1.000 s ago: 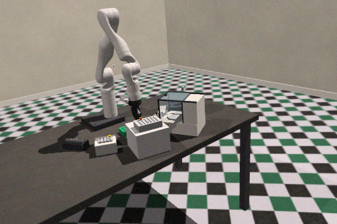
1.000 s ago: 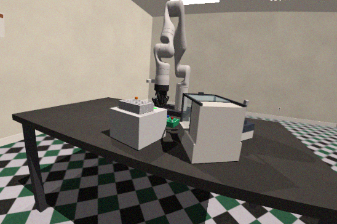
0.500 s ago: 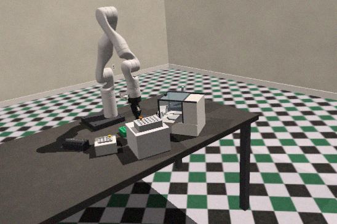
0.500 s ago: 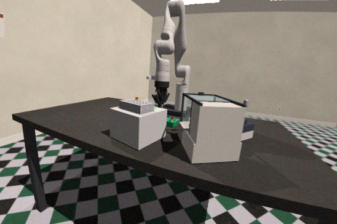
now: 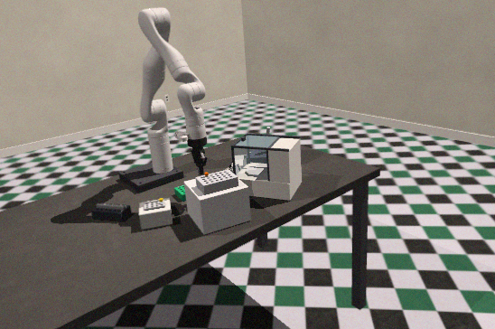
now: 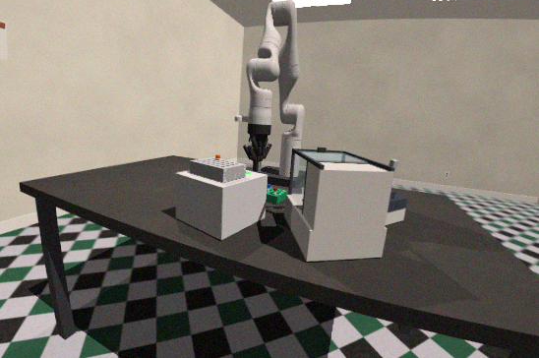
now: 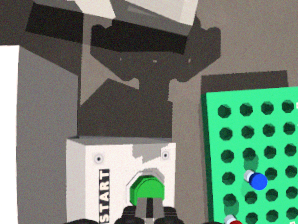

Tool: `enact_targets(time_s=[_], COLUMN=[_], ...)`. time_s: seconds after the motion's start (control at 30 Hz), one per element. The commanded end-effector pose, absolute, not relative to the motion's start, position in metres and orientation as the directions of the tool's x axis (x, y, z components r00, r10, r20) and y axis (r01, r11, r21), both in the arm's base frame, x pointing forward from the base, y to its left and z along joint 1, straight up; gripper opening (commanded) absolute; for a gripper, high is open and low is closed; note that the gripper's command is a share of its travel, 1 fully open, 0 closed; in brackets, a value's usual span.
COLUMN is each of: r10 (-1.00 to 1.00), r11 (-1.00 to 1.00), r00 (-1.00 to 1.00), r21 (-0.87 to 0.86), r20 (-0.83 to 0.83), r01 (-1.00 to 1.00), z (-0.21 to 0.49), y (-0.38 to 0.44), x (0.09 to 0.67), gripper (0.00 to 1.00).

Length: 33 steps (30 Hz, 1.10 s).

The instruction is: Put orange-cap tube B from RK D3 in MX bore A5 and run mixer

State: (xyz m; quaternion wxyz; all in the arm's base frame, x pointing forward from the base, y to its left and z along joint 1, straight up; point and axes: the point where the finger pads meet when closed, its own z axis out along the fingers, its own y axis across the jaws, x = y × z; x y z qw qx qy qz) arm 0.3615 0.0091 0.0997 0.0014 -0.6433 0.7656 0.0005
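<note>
Tube B's orange cap [image 5: 206, 173] sits in a corner bore of the grey shaking block on top of the white mixer MX [image 5: 218, 202]. It also shows in the exterior view [image 6: 217, 155], on the mixer [image 6: 221, 201]. My gripper [image 5: 200, 166] [image 6: 258, 161] is shut and empty and points down at the mixer's side towards the arm base. In the wrist view the shut fingertips [image 7: 148, 212] sit right over the green START key [image 7: 146, 189], beside the START label. I cannot tell whether they touch it. A small lamp [image 7: 98, 159] on the mixer's top is lit green.
The green rack RK [image 7: 255, 160] lies right of the mixer's front, with a blue-capped tube [image 7: 258, 180] and a red-capped one [image 7: 235, 220]. The balance BAL [image 5: 271, 166] with its glass hood stands beside the mixer. The dry block [image 5: 154, 211] and the dark magnet block [image 5: 111, 211] stand on the mixer's other side.
</note>
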Motion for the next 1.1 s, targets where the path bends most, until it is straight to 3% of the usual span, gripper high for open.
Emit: enact_targets(time_s=[0.0, 1.07], r10=[-0.985, -0.985], r11=[0.172, 0.172], r00=[-0.172, -0.172], r21=[-0.002, -0.002], r20=[-0.003, -0.003], r01=[-0.985, -0.985], z=[0.103, 0.141], y=[0.009, 0.009], x=[0.362, 0.362], gripper=[0.10, 0.10])
